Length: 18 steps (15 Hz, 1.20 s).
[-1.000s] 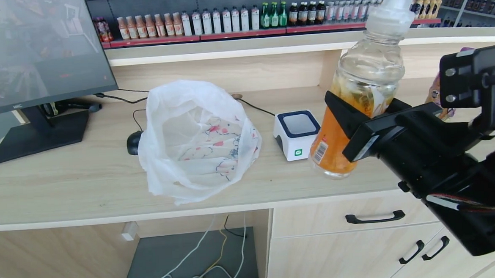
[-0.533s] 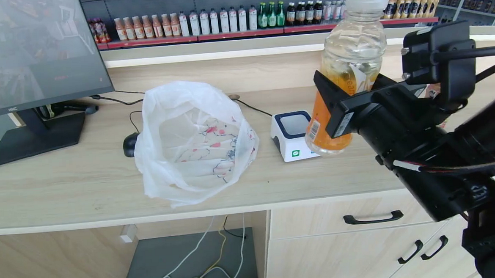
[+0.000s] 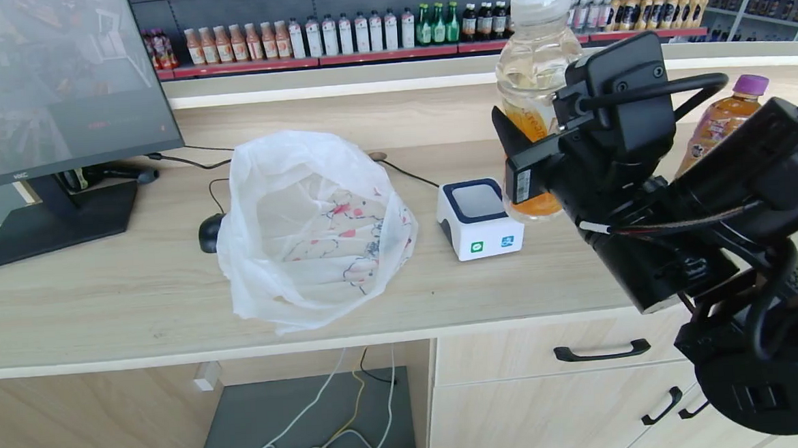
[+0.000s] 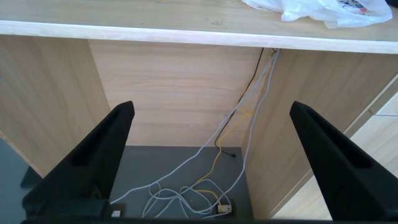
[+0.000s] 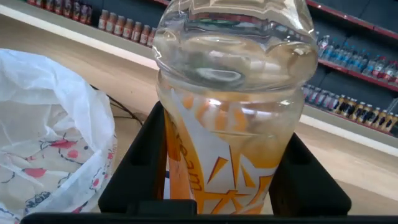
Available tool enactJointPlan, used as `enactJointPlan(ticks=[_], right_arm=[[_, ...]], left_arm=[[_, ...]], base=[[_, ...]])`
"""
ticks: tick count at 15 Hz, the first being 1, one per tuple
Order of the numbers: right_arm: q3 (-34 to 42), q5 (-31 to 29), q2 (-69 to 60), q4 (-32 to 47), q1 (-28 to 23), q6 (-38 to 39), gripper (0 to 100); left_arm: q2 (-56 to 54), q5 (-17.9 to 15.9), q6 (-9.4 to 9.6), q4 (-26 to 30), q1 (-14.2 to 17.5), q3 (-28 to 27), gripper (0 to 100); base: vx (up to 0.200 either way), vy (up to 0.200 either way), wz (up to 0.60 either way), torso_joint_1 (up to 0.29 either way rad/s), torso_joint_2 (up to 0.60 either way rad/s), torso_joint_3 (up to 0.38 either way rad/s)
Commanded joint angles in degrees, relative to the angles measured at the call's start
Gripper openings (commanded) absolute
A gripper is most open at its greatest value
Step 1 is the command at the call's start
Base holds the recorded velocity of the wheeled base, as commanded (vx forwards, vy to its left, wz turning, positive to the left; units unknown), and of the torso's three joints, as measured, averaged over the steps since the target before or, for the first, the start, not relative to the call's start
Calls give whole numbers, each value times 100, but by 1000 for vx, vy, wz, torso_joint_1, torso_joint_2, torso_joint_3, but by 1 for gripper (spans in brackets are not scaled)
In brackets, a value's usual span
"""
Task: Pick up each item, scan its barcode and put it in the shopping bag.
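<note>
Above counter (image 3: 102, 294), just right of scanner (image 3: 478, 216): right gripper (image 3: 536, 165) clamped on bottle (image 3: 534, 67), gripping the lower body over the orange label. Label lettering is half hidden by the fingers, can't read it. Bottle upright, long axis near vertical, cap up, base off the counter. Scanner window faces up, green and blue icons on its front. Bag (image 3: 313, 221) stands open left of scanner. Left gripper (image 4: 211, 162) spread wide, holding nothing, below counter edge.
</note>
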Motion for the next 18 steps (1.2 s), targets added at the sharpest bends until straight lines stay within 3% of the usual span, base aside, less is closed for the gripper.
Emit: enactJointPlan(ticks=[1,8,12,18], right_arm=[[-65,161,30,-4,-66,-101,0],[-812,2227,38,1288,-770,-488,0],[-856,3325,65,1350,-1306,-831,0],[-1085,4441,434,1341,-1341,-1455,0]], left_arm=[[-2,4,0,-4,1,0,100],[-2,4,0,-4,1,0,100],[-2,-5,0,-4,1,0,100],[-2,4,0,-4,1,0,100]], base=[[0,0,0,0,0,0],[0,0,0,0,0,0],[0,0,0,0,0,0],[0,0,0,0,0,0]])
